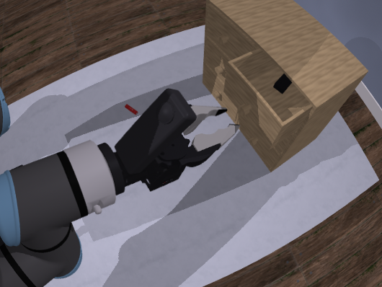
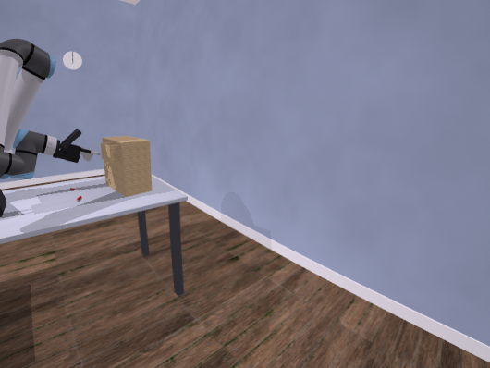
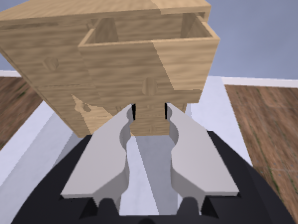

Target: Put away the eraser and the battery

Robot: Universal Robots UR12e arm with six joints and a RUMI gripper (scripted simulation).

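Its jaws parted by a narrow gap, the claw (image 1: 231, 117) (image 2: 99, 153) (image 3: 150, 104) grips nothing before the chest's open top-right drawer (image 1: 264, 112) (image 2: 111, 152) (image 3: 145, 65). The top view alone reveals the apparent eraser (image 1: 282, 84) inside; the exterior shows two red objects (image 2: 79, 198) on the desk (image 1: 324, 187) (image 2: 162, 198) (image 3: 227, 130), the top one.

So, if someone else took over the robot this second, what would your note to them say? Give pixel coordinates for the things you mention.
Gripper (image 1: 232, 117) (image 2: 99, 153) (image 3: 150, 104): fingers partly apart, nothing between them, in front of the chest (image 1: 324, 40) (image 2: 135, 166) (image 3: 50, 17).
Done: a black block, likely the eraser (image 1: 282, 84), lies in the open top-row right drawer (image 1: 267, 108) (image 3: 150, 60).
Left: shut that drawer; put the AAA battery in the middle-row right drawer and shut it. Two small red items are on the table; I can't tell which is the battery.
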